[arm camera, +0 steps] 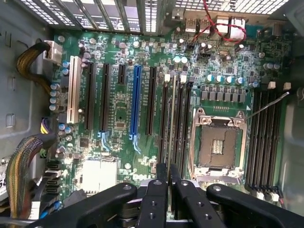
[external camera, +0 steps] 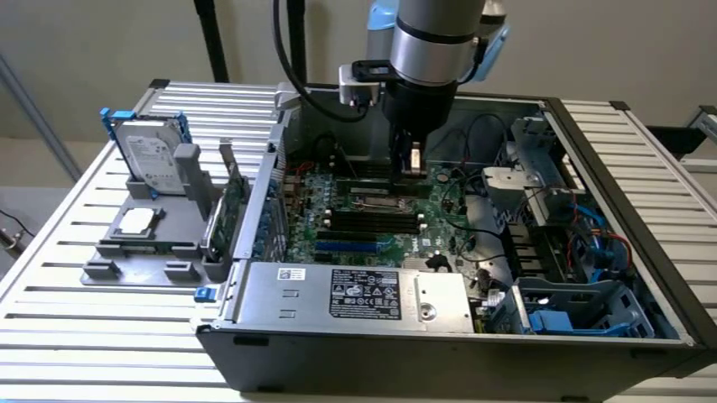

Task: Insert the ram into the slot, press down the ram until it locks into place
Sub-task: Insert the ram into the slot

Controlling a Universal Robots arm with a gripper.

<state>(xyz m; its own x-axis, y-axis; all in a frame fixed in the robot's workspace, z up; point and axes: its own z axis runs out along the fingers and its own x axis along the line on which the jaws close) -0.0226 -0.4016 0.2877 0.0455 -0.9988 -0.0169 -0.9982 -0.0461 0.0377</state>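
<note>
Hanging inside the open case [external camera: 336, 361], the gripper [external camera: 412, 164] [arm camera: 168, 173] has its jaws drawn nearly together on the top edge of the ram [arm camera: 170, 123]. The ram hangs edge-on above a slot [arm camera: 170, 79] just beside the CPU socket [arm camera: 217, 142] on the motherboard [arm camera: 118, 118]. The case also holds a labelled metal box [external camera: 358, 294] along its front wall and bundled cables [arm camera: 21, 171], while the grey tray [external camera: 123, 252] outside it holds an upright hard drive [external camera: 151, 164], a flat square chip [external camera: 137, 220] and a green card [external camera: 230, 210].
</note>
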